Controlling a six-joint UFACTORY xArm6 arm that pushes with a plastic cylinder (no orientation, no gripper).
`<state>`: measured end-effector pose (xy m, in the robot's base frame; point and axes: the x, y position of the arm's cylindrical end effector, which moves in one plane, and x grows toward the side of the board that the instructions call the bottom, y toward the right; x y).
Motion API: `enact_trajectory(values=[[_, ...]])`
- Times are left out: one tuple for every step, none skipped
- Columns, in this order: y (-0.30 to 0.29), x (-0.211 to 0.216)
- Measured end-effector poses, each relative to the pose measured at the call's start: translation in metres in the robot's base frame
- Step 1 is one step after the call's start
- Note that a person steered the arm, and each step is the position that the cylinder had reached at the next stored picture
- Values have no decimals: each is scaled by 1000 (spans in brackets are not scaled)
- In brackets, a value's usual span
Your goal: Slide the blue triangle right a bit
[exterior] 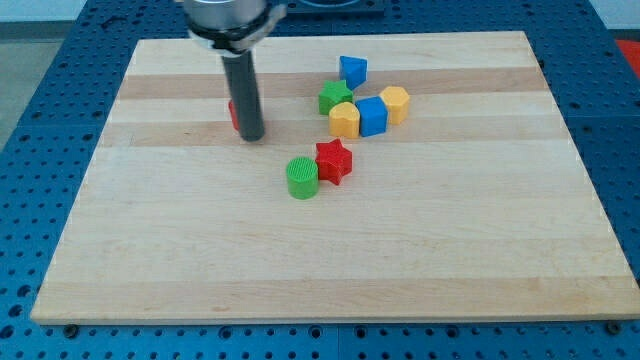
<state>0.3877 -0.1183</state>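
Observation:
The blue triangle (353, 70) lies near the view's top centre of the wooden board (330, 250). My tip (251, 136) is well to its left and a little lower, right against a red block (234, 114) that the rod mostly hides. Just below the triangle are a green star (335, 97), a yellow block (344, 120), a blue cube (372, 116) and another yellow block (396, 104), packed together.
A green cylinder (302, 178) and a red star (334, 161) sit touching near the board's middle. The board rests on a blue perforated table (40, 120).

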Motion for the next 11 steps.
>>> enact_trajectory(values=[[-32, -7], [-28, -6], [-19, -5], [-63, -7], [-110, -35], [-107, -71], [-53, -78], [3, -80], [60, -94], [117, -102], [159, -98]])
